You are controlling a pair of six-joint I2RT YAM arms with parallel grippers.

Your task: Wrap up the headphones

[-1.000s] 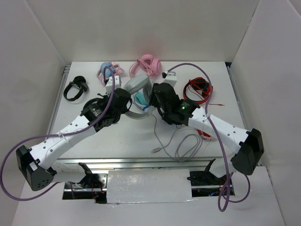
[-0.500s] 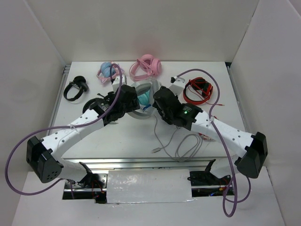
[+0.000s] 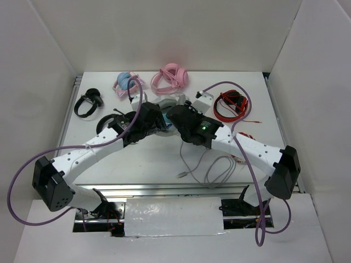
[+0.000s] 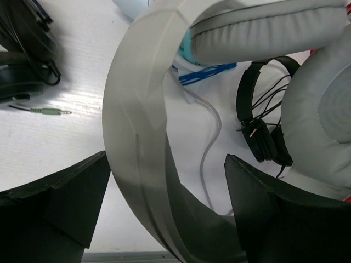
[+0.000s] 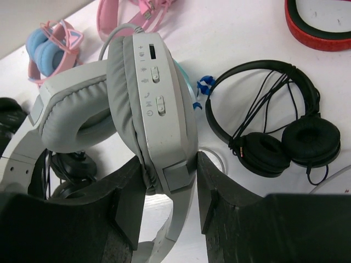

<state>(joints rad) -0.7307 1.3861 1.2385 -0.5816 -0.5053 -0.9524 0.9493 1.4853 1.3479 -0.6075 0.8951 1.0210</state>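
Right wrist view: records the right jaws clenched on the headphones (image 5: 156, 109), one finger on each side of the light-grey ear cup at its lower edge, below the strip of control buttons. Places the second ear cup and the padded band to the left of these jaws. Notes a small black on-ear pair (image 5: 263, 153) lying flat on the tabletop (image 5: 236, 38) to the right of the jaws. Also notes a red pair (image 5: 323, 39) beyond it, and a pink pair (image 5: 109, 13) and a blue-and-pink pair (image 5: 52, 46) further ahead.

Left wrist view: finds the left jaws released and spread wide. Shows the wide grey band passing between them, close against one finger and well clear of the other. Cannot tell whether band and nearer finger touch.

Top external view: puts both sets of jaws side by side at mid-tabletop, with the headphones largely hidden beneath the wrists. Logs the thin pale cable (image 3: 218, 159) lying in loose loops behind the right jaws, toward the arm bases.
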